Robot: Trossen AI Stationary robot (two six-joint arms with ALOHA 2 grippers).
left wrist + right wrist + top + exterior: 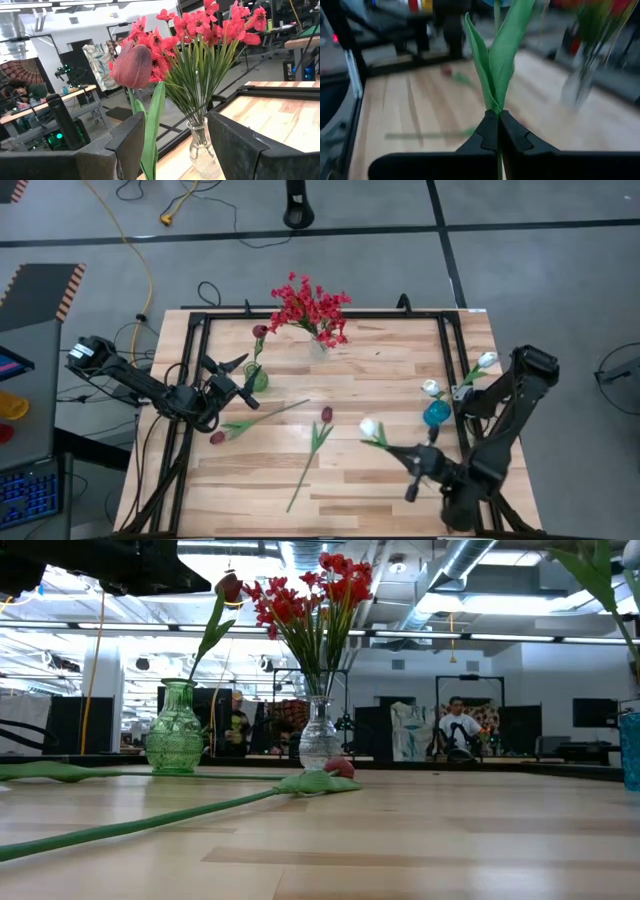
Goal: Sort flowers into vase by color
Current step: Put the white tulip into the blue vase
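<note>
The right gripper is clenched on a white tulip; the blue vase stands just beyond, right; the left gripper gapes empty beside the green vase.

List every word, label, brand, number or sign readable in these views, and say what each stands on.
None can be read. The green vase, clear vase and blue vase carry no lettering, nor does the table. Anything in the room behind is too small or blurred to read.

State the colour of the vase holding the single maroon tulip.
Green glass vase, clearest in the low view.
</note>
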